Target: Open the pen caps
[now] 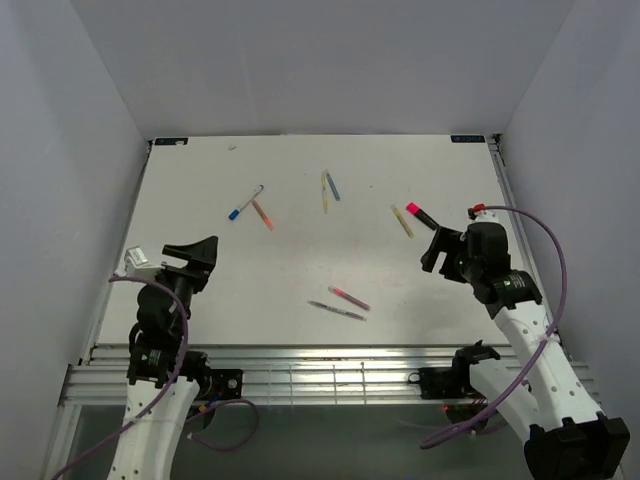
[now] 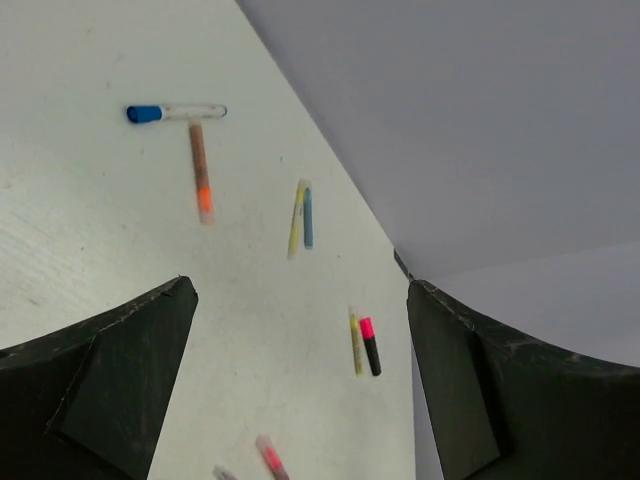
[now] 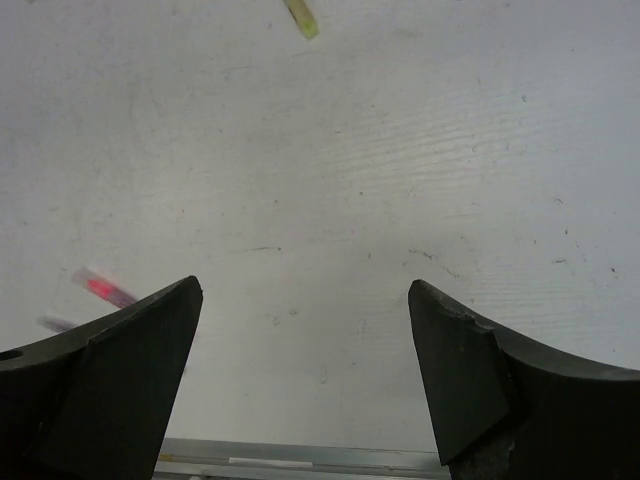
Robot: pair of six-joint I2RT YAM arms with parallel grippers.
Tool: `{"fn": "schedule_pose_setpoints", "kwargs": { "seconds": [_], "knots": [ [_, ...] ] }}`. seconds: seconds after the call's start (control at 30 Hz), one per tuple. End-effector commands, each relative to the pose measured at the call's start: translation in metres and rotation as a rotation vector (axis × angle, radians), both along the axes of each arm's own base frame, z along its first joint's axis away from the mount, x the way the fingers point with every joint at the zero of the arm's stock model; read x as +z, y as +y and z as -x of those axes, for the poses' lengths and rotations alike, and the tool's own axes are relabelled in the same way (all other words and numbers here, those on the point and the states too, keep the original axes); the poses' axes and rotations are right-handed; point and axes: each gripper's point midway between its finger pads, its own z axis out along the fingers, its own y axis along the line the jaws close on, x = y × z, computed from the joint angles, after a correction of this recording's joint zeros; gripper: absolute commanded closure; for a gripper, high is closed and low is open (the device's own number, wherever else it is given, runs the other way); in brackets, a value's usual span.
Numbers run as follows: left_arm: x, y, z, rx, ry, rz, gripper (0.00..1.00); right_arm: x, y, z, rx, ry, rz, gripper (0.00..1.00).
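Pen caps [image 1: 234, 213] sit on pens [image 1: 338, 305] scattered in pairs across mid and far bench [image 1: 300, 250]; pink cap [image 1: 412, 208] lies nearest the right edge. Left tool [image 2: 300, 370] and right tool [image 3: 305, 370] both spread wide, gripping nothing, bare bench beneath each.

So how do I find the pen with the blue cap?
Look at the far left part of the white table, where two pens form a T. The blue-capped pen is the T's top bar, across the orange pen's end. Only it has a clear barrel and a blue cap.
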Motion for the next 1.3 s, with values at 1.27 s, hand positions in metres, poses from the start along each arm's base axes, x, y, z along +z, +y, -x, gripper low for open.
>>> {"fn": "schedule_pose_setpoints", "kwargs": {
  "seconds": [1.27],
  "knots": [
    [-0.012, -0.074, -0.046, -0.47, 0.101, -0.24, 0.11, -0.07, -0.012, -0.229, 0.248, 0.136, 0.178, 0.23]
  ]
}}
